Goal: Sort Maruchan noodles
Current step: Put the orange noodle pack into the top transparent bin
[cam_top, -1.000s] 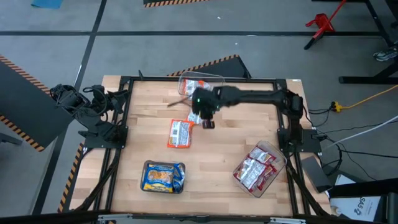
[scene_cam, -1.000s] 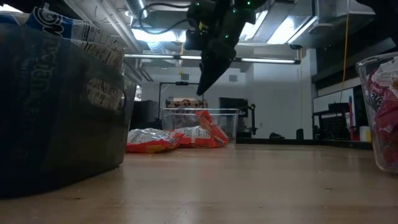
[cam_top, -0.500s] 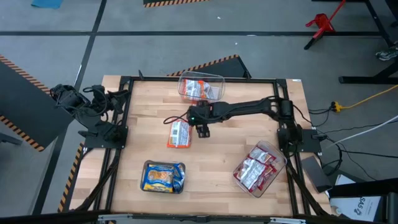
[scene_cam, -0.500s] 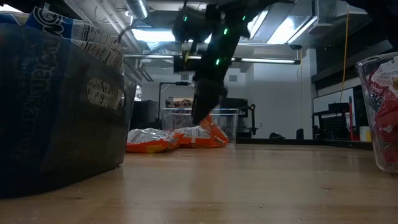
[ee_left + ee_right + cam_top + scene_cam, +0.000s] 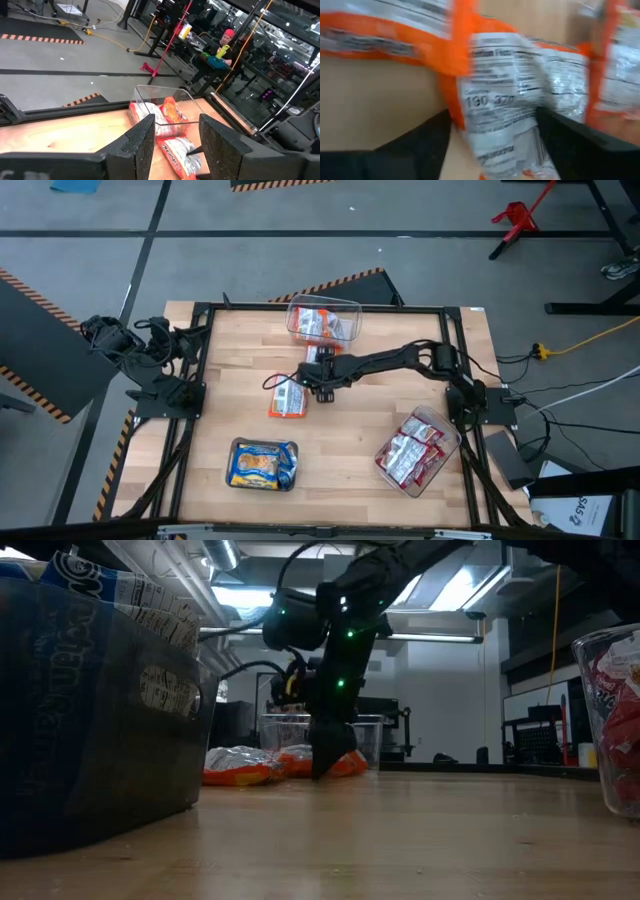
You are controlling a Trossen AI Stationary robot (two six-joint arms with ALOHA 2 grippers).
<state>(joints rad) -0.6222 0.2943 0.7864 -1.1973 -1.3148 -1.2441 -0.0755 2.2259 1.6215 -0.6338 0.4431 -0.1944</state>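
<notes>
Two orange Maruchan noodle packets [image 5: 288, 396] lie flat on the wooden table near its middle; in the low view they show as crumpled orange shapes [image 5: 245, 766]. My right gripper [image 5: 306, 382] is down at table height beside them [image 5: 322, 766]. It is open, its fingers on either side of one packet's printed back [image 5: 500, 100]. My left gripper [image 5: 175, 145] waits open and empty by the table's left edge [image 5: 150, 365]. My right gripper stands over one end of the orange packet [image 5: 495, 145], a finger [image 5: 420, 147] on each side, slanting down from the table's right. The packet lies flat on the table. Whether the fingers touch it, I cannot tell.
A clear tub [image 5: 322, 320] holding orange packets stands at the far middle. Near the front edge sits a tub of blue-and-yellow packets [image 5: 233, 463]. At the near right is a tub of red-and-white packets [image 5: 442, 430]. Bare wood lies between them.
My right gripper has come down from well above the table to the orange packets at the middle, shifting a little toward the table's left edge as the arm stretched low.
</notes>
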